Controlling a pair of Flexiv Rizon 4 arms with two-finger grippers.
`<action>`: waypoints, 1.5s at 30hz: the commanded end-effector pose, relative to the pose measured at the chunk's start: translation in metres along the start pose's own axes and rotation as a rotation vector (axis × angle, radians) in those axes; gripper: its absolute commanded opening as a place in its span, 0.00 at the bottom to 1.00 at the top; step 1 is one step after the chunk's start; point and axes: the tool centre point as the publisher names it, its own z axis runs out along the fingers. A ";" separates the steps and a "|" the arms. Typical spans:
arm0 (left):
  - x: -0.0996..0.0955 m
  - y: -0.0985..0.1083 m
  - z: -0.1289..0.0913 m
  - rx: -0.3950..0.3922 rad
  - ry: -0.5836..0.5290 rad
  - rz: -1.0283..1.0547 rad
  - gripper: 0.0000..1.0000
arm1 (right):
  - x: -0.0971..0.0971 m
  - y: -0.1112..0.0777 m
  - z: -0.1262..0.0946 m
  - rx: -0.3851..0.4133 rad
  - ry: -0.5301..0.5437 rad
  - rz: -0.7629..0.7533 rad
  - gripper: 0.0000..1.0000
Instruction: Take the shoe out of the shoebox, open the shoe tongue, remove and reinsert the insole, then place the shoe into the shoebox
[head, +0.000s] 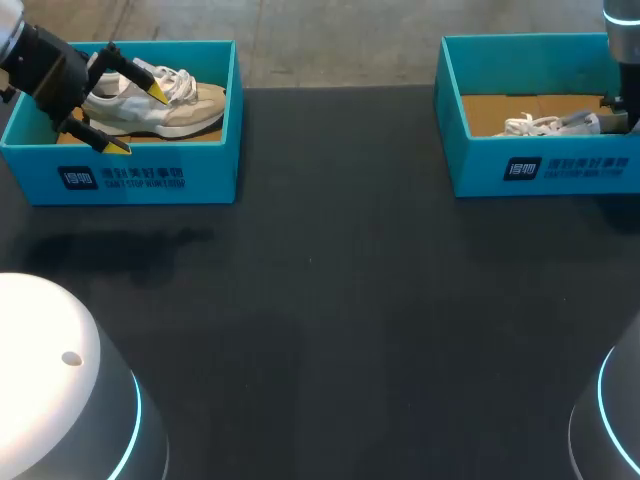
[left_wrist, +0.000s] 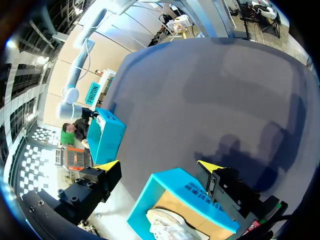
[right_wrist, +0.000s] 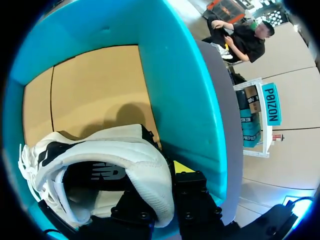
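Currently: right claw (right_wrist: 162, 190) pinching the heel of white shoe (right_wrist: 100, 155) inside right shoebox (head: 540, 165), toe pointing leftward. Left claw (head: 139, 120) spread, just above beige shoe (head: 190, 110) lying lengthwise in left shoebox (head: 130, 178).

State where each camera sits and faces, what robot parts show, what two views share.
Head: above, behind, facing down on table; left arm, right arm show.
Left wrist: on arm, faces left box; open left end effector shows.
Right wrist: on arm, faces into right box; right end effector grips shoe.
Head and left wrist share left box.
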 end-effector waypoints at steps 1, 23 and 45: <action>0.000 0.000 0.000 -0.002 0.003 0.000 1.00 | 0.003 0.006 0.004 0.013 -0.003 0.008 0.00; 0.000 0.000 0.000 -0.002 0.003 0.000 1.00 | 0.001 0.000 -0.028 -0.031 -0.001 0.052 0.38; 0.000 0.000 0.000 -0.002 0.003 0.000 1.00 | 0.012 -0.047 -0.118 -0.181 0.210 0.043 0.41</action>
